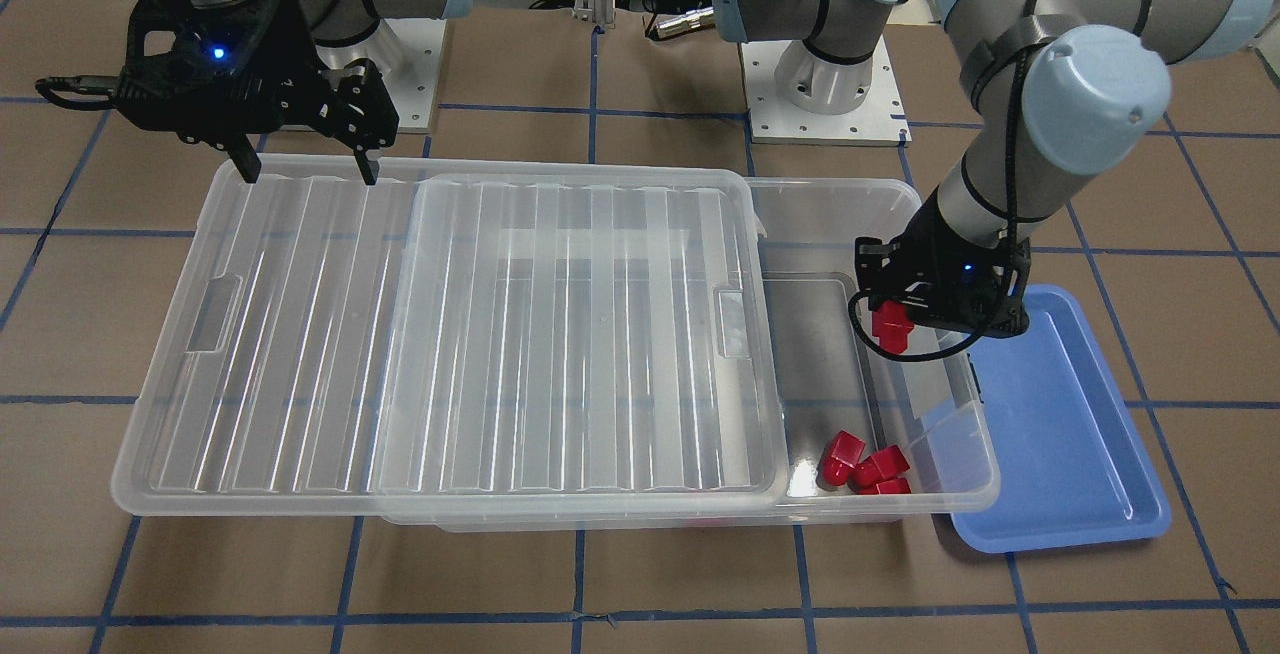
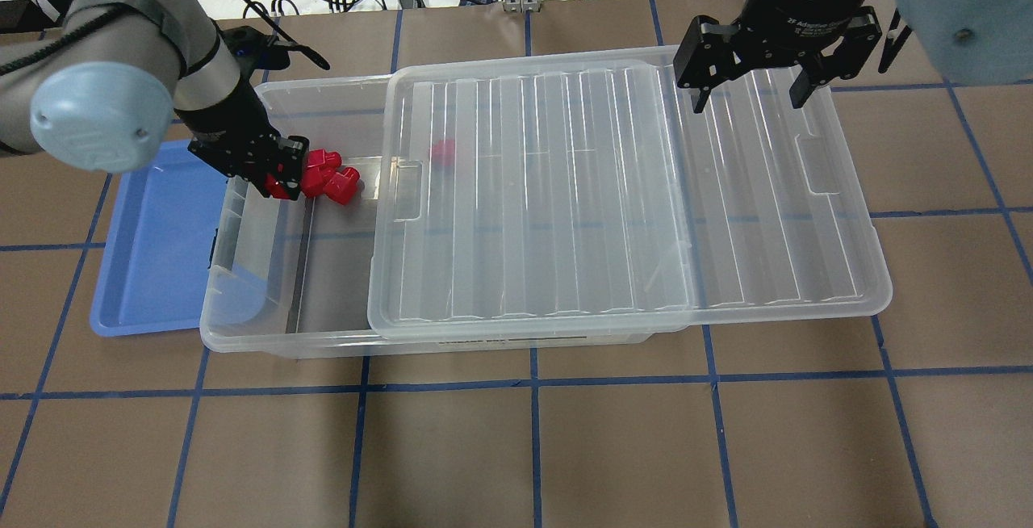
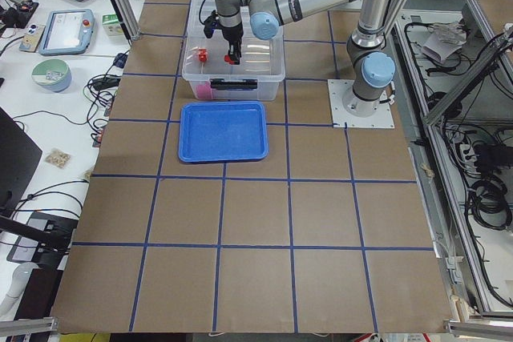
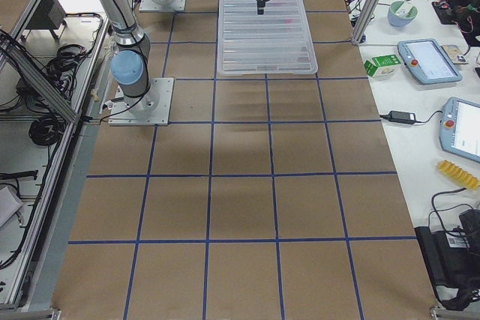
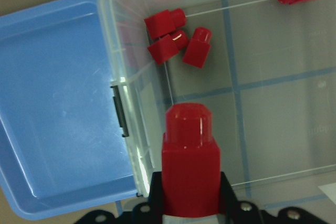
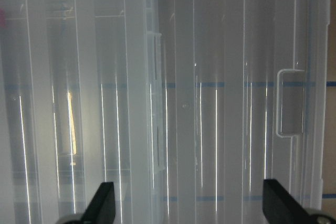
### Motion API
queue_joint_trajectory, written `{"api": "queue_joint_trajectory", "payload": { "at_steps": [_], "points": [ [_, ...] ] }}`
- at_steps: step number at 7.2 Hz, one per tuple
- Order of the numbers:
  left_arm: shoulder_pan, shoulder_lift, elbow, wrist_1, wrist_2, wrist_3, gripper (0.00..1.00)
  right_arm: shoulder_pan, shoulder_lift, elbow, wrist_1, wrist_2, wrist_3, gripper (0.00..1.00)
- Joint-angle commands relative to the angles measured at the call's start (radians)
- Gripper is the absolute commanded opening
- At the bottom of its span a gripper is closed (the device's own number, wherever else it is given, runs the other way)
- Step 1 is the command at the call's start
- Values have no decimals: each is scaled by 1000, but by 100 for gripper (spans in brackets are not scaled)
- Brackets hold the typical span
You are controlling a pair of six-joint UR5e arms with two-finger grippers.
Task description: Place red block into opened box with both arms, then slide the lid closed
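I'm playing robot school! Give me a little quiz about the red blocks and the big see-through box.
1. True or false: the left gripper is holding a red block.
2. What is the lid doing to the box? A: covering all of it. B: covering part of it, with the end by the blue tray open. C: leaving it fully uncovered.
3. In the left wrist view, how many loose red blocks lie inside the box?
Key: 1 true; 2 B; 3 four.
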Motion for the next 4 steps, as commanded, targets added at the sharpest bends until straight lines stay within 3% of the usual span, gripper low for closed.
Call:
{"api": "queue_joint_trajectory", "payload": {
  "at_steps": [1, 4],
  "points": [
    [-4, -14, -100, 99, -1, -80, 0, 0, 0, 3, 0, -1, -1, 100],
    [-11, -49, -127, 133, -2, -96, 0, 0, 2, 3, 3, 4, -1, 100]
  ]
}}
